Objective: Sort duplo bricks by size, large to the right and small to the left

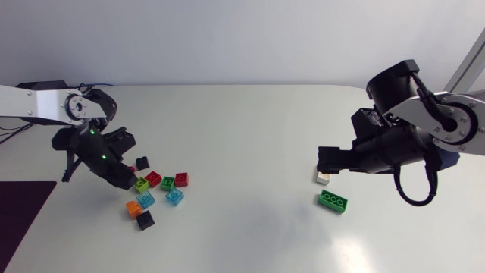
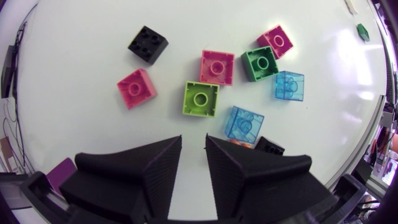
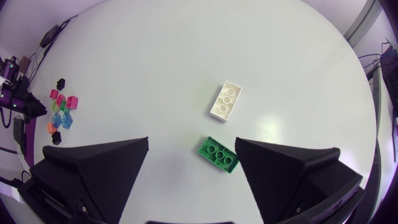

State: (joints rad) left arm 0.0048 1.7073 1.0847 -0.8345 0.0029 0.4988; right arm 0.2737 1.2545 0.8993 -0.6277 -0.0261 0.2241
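Several small duplo bricks lie in a cluster at the table's left: black (image 1: 142,162), red (image 1: 153,179), green (image 1: 168,183), lime (image 2: 201,98), pink (image 2: 217,66), clear blue (image 2: 244,122) and orange (image 1: 134,208). My left gripper (image 1: 114,171) hovers at the cluster's left side. It is shut with nothing in it (image 2: 193,155), and the lime brick lies just ahead of its tips. On the right lie a long white brick (image 3: 226,99) and a long green brick (image 3: 218,154). My right gripper (image 3: 192,142) stands wide open above them, holding nothing.
A second black brick (image 1: 145,220) lies at the near end of the cluster. A dark mat (image 1: 23,220) covers the table's front left corner. Bare white tabletop (image 1: 250,167) stretches between the small cluster and the two long bricks.
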